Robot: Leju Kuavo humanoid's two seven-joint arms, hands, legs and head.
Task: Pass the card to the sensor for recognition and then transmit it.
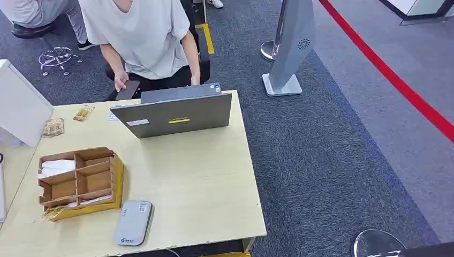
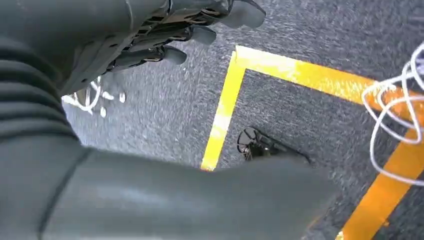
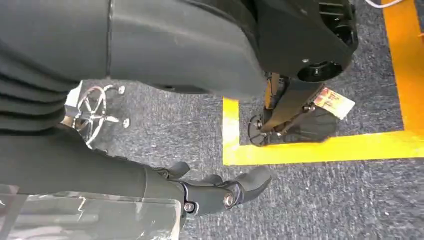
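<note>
The carpet [image 1: 332, 139] takes up most of the head view, dark grey-blue, with a red line [image 1: 396, 80] slanting across the far right and a lighter grey strip beyond it. The wooden table [image 1: 198, 187] is cut off at the bottom and left edges, so its full extent is hidden. A person [image 1: 142, 37] in a white shirt sits at the far side, head out of frame, hands down behind an open grey laptop [image 1: 174, 115] whose screen faces away, so I can't see what's on it. A silver stand [image 1: 292, 48] with a flat base sits on the carpet off to the right, top cropped off. On the table's near left there's a cardboard organizer [image 1: 80, 182] with compartments; white cards [image 1: 56, 167] sit in the far-left compartment, and how many is too hard to make out. Just beside it toward the near edge lies the grey card reader [image 1: 133, 222], flat, apart from the organizer. Two small packets [image 1: 69, 120] lie near the far left corner, too small to read. In the left wrist view the left hand [image 2: 170, 35] hangs over carpet with yellow tape [image 2: 225, 110], fingers loosely curled and apart, holding nothing. In the right wrist view the right hand [image 3: 220, 192] is the same deal: fingers slightly spread, nothing in them.
</note>
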